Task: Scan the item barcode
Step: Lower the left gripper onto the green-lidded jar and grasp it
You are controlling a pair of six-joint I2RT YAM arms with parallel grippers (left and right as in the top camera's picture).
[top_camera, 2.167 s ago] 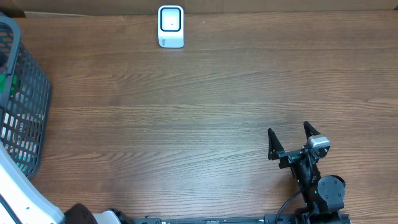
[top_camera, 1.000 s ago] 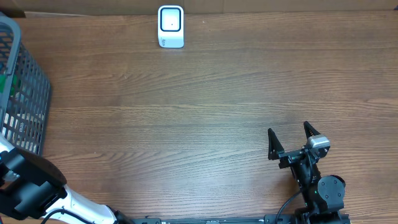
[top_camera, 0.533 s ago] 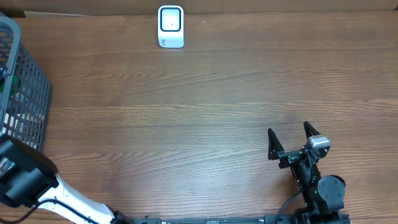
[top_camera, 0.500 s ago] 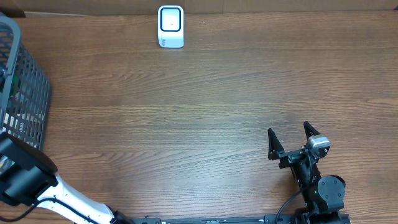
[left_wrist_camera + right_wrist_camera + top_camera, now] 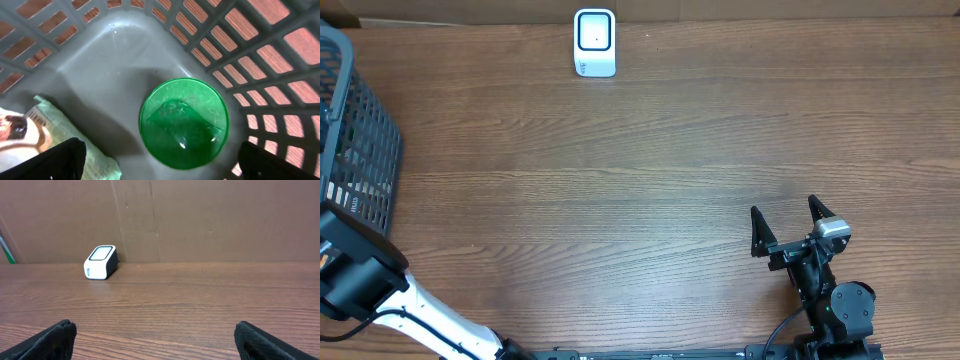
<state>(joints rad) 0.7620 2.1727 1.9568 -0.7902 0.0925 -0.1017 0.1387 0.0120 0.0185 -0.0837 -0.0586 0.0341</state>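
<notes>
Movement is noted overhead only in the left arm [image 5: 360, 275]: its black wrist block is found closer to the basket [image 5: 365, 150] than a second earlier, while the scanner [image 5: 595, 42] and the right hand [image 5: 784, 208] are unchanged. The scanner is set near the far edge of the worktop [image 5: 650, 170]. The right hand is released, with broad bare wood between it and the scanner.

From the left wrist, the green item [image 5: 184, 122] is seen on the basket floor, near a corner of the lattice walls, its round face turned to the camera; its long axis cannot be told. A packet [image 5: 45, 130] is laid just beside it. The left hand [image 5: 160, 145] is held over it, released, grasping nothing.

From the right wrist, the scanner is seen far off at left, open wood ahead.
</notes>
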